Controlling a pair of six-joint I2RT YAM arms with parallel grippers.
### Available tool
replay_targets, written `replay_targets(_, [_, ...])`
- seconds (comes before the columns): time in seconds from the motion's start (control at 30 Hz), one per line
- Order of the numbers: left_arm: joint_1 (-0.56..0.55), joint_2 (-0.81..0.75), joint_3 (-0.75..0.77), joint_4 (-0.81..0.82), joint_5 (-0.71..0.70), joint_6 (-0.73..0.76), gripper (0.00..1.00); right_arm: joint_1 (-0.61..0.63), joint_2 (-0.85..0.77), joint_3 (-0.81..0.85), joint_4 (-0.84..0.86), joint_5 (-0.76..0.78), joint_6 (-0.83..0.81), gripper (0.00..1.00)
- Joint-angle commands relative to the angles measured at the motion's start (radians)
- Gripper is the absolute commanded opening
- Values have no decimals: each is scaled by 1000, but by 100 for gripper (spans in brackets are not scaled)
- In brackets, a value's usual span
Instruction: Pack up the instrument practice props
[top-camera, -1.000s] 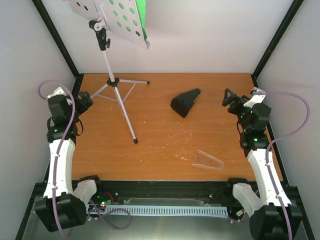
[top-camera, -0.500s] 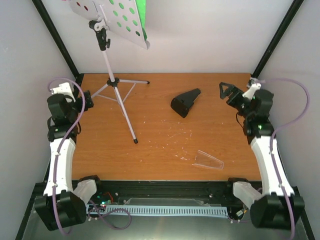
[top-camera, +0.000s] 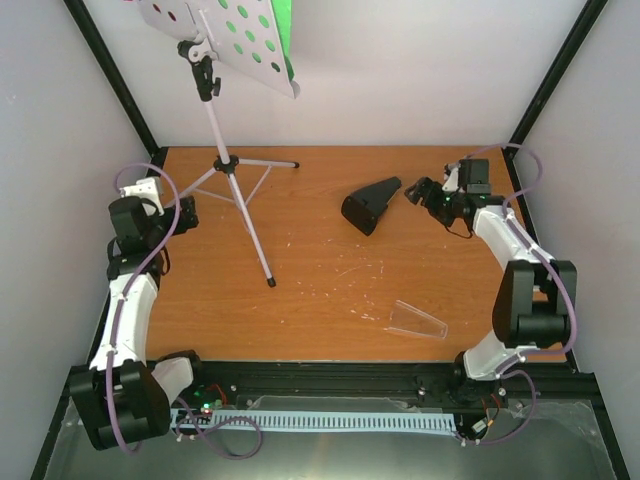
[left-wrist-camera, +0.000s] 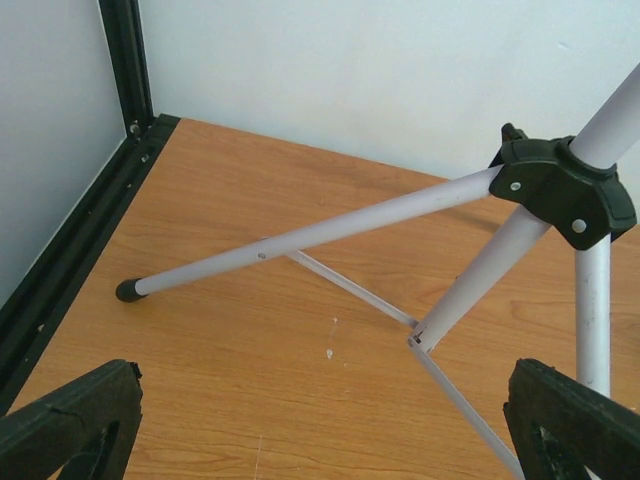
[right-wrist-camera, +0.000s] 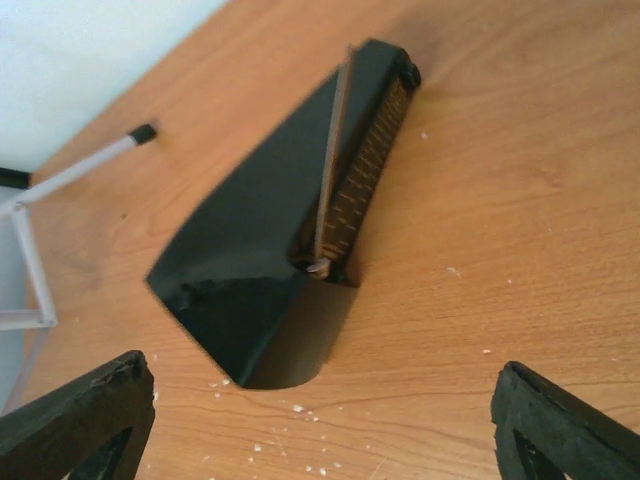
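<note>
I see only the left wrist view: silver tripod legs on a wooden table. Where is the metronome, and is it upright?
Observer: The metronome lies on its side, to the right of the music stand.
Operator: Is its clear cover on it?
Observer: No. The clear cover lies apart from it, near the front edge of the table.
Operator: Which gripper is nearest to the metronome?
Observer: The right gripper. It is open and faces the metronome from the right, without touching it.
</note>
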Motion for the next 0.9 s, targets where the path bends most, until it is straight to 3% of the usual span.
replay_targets(0.0, [-1,-36,26,21,-13,-7,100,34,101,63,23,26,-1,86])
replay_targets(0.17, [0,-51,17,26,-42,9,99,57,259,170,31,44,16,73])
replay_targets(0.37, [-1,-41,20,25,-54,16,100,99,362,287,44,109,30,71])
replay_targets(0.87, [-1,-49,23,23,-31,-1,100,162,360,182,176,303,174,56])
